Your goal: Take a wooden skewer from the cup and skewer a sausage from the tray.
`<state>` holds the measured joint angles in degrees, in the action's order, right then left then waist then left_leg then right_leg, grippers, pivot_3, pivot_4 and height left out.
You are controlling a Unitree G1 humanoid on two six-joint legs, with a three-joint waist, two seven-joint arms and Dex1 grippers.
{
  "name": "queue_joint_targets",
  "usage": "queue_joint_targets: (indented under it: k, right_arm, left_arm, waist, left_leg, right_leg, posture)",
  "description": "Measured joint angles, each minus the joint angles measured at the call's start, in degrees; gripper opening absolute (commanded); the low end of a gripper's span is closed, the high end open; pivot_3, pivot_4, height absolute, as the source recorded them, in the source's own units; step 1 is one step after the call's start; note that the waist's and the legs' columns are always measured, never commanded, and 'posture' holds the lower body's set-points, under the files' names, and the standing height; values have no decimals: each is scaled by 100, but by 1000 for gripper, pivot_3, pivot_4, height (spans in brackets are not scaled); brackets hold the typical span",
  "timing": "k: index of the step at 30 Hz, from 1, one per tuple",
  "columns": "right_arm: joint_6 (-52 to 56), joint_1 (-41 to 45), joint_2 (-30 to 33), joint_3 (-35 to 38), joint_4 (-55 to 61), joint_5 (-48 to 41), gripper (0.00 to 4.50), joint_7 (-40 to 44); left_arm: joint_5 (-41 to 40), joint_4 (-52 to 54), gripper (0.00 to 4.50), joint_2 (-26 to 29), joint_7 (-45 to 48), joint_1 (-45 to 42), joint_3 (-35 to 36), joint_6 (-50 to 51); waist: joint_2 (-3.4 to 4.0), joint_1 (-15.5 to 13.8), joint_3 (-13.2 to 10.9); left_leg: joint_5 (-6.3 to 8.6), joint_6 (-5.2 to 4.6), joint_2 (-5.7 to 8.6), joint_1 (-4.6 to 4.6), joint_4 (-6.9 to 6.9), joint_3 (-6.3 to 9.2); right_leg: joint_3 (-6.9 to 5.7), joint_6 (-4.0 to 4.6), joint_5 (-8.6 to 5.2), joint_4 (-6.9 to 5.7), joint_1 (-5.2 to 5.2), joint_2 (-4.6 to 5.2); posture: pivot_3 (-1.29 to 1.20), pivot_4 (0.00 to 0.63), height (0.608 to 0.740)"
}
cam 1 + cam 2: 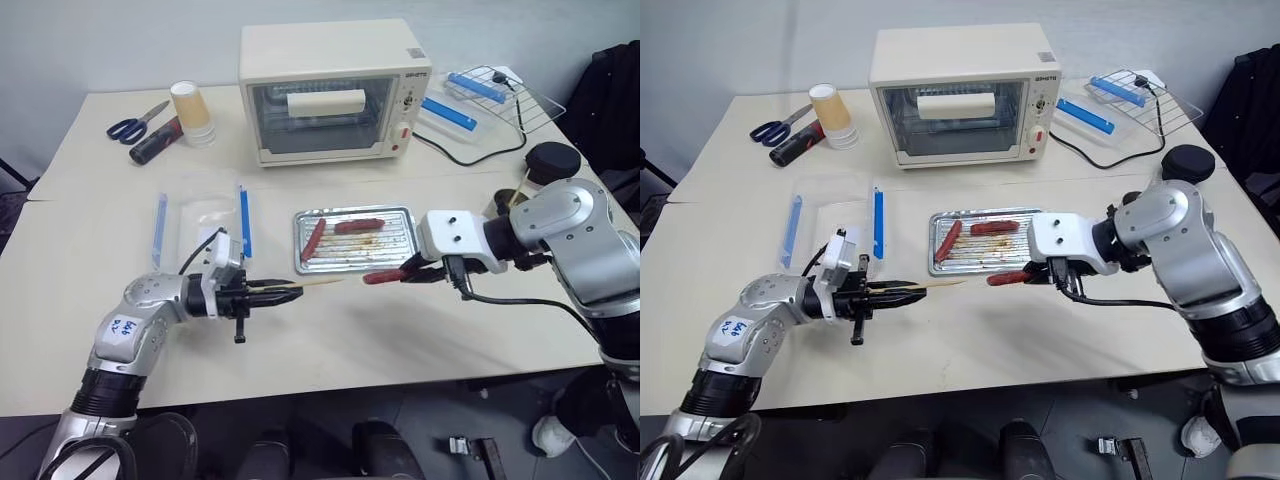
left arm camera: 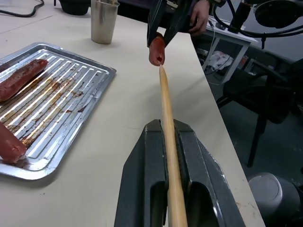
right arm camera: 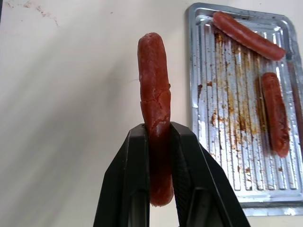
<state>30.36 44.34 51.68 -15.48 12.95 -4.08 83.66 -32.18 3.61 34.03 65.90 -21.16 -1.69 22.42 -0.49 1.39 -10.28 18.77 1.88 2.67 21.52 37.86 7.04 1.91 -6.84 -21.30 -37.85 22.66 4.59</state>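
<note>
My left gripper [image 1: 285,294] is clamped on the wooden skewer [image 1: 318,284], which lies level with its point aimed right. Just off that tip, in front of the tray [image 1: 403,215], my right gripper [image 1: 405,272] pinches the sausage [image 1: 381,276], whose long axis looks nearly in line with the skewer.

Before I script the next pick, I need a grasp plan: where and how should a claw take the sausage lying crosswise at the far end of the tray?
Grip that sausage at its middle, coming from above, fingers closing across its width. It lies flat on the tray's ridged bottom, apart from the other sausage, and the raised rim blocks a level approach.
</note>
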Motion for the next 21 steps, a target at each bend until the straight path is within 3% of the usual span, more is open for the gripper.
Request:
queue_joint_targets:
  k: [21]
  right_arm:
    - [574, 182, -8, -232, 289, -193, 569, -196]
  left_arm:
    - [127, -3, 0, -204, -26, -4, -158, 12]
  waist:
    - [0, 0, 0]
  left_leg:
    - [0, 0, 0, 0, 0, 1]
  right_leg:
    - [0, 0, 0, 0, 0, 0]
  posture:
    - [0, 150, 740]
